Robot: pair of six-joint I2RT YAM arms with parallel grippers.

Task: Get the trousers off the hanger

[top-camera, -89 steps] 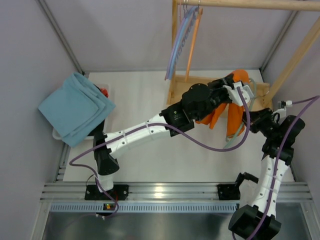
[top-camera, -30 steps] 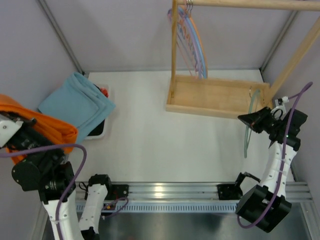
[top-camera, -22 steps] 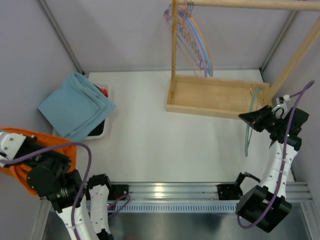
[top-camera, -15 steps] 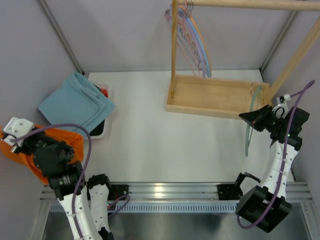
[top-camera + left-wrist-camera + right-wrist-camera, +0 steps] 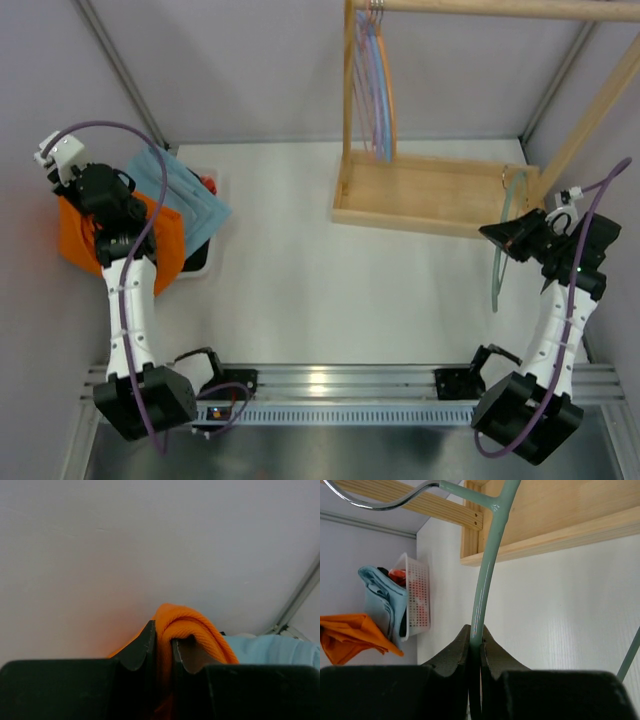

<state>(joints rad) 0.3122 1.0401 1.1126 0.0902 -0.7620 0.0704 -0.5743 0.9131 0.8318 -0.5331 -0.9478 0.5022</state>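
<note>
While pinching trousers point(image 5: 192, 624) tight between left gripper point(image 5: 163, 636) jaws, just beside blue cloth point(image 5: 192, 196), clamping hanger point(image 5: 485, 582) rod between clenched right gripper point(image 5: 474, 630) jaws, below its hook, near wooden rack point(image 5: 432, 196).

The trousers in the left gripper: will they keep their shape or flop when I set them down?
Probably floppy: the trousers hang in loose folds below the left gripper. Likely light, since one thin pinched fold carries them all. The knit-looking weave may resist slipping, though that is a guess.
</note>
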